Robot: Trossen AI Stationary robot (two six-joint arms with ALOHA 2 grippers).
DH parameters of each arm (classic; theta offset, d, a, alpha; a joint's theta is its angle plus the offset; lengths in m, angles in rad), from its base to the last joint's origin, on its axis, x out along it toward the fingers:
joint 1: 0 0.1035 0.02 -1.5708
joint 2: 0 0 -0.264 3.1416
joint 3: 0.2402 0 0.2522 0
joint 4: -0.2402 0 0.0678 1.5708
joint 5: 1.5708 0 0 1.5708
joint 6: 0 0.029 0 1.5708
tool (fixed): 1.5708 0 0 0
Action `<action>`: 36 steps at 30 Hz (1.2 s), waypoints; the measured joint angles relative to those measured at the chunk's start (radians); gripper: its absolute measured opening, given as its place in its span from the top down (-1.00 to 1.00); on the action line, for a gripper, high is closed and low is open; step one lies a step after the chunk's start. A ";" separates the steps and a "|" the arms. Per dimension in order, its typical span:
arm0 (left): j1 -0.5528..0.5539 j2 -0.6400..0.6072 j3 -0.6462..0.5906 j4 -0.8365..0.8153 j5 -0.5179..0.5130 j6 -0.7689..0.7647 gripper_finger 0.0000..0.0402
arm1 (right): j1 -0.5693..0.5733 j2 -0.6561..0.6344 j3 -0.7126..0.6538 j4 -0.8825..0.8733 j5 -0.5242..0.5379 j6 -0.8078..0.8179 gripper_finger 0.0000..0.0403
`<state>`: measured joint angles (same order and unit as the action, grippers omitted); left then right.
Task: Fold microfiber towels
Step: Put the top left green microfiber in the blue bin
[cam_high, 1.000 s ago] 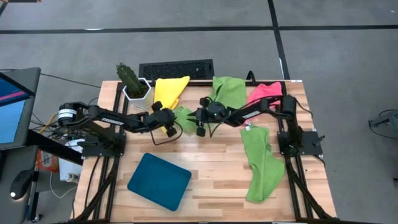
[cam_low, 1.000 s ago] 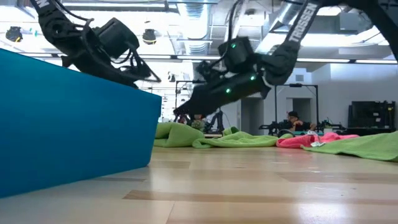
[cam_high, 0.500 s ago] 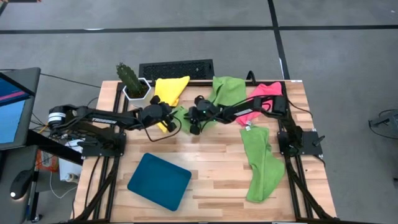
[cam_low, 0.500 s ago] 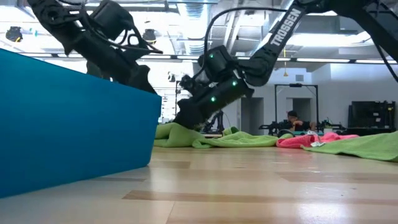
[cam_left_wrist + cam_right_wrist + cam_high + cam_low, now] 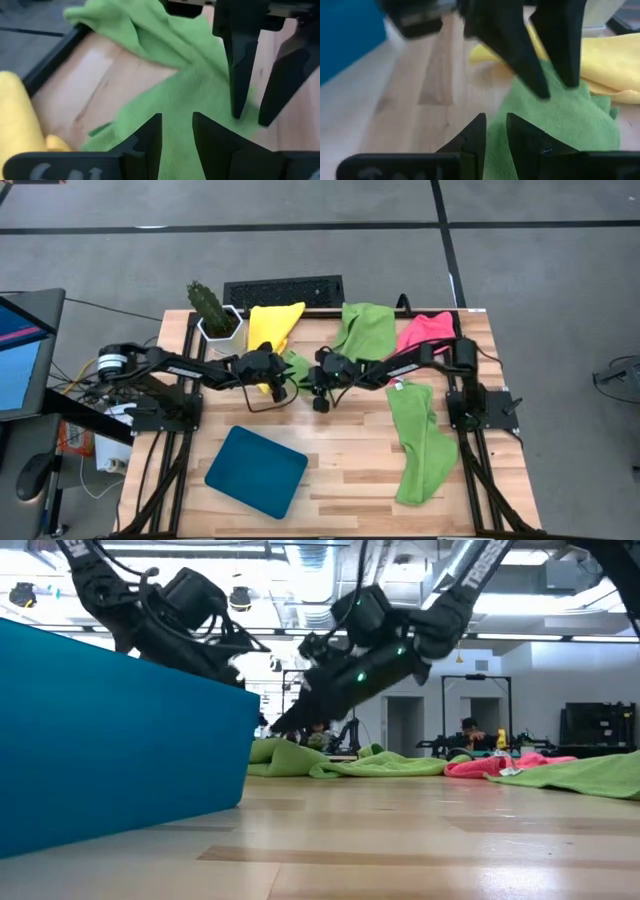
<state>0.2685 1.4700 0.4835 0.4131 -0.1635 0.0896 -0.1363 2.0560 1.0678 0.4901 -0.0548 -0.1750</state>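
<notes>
A small lime green towel [image 5: 297,364] lies crumpled on the table between my two grippers. It also shows in the left wrist view [image 5: 165,100] and the right wrist view [image 5: 560,120]. My left gripper [image 5: 284,378] [image 5: 177,135] comes from the table's left, fingers a little apart, over the towel. My right gripper [image 5: 311,380] [image 5: 496,132] comes from the right, fingers a little apart, tips by the towel's edge. A yellow towel [image 5: 272,328] lies just beyond it. My right gripper slants down toward the green towel, and its fingertips [image 5: 237,112] stand at the towel's edge. I cannot tell whether they touch it. My left gripper shows clear above the towel in the low view.
A dark teal tray [image 5: 257,471] lies near the front left. A potted cactus [image 5: 212,310] and a keyboard [image 5: 283,290] are at the far edge. Another green towel [image 5: 365,328], a pink towel [image 5: 425,330] and a long green towel [image 5: 420,442] lie to the right.
Both grippers went toward the far edge and down onto the green towel, the right one dipping to it in the low view. Both have since come back toward the near edge and risen a little.
</notes>
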 joint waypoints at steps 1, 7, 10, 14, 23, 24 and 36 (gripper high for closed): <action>0.006 0.021 0.000 0.003 -0.001 0.004 0.49 | 0.001 0.018 0.001 0.016 0.014 0.004 0.50; 0.028 0.176 0.000 0.041 0.012 -0.012 0.49 | 0.001 0.089 0.000 0.014 0.016 0.045 0.50; 0.046 0.225 0.003 0.093 0.003 -0.035 0.49 | 0.001 0.092 0.001 0.009 0.016 0.045 0.50; 0.060 0.236 0.004 0.101 0.007 -0.071 0.49 | 0.001 0.092 0.004 -0.026 0.016 0.043 0.50; 0.048 -0.023 -0.001 0.015 -0.039 -0.077 0.49 | -0.007 0.018 -0.002 -0.045 0.009 0.008 0.50; 0.047 -0.057 -0.001 0.006 -0.062 -0.053 0.49 | -0.014 0.012 -0.001 -0.038 0.009 0.002 0.50; 0.134 0.092 0.001 0.198 0.149 0.037 0.49 | -0.107 0.010 -0.001 -0.003 0.029 0.072 0.50</action>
<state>0.4021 1.5625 0.4841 0.6113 -0.0142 0.1263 -0.2433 2.0655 1.0668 0.4867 -0.0257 -0.1028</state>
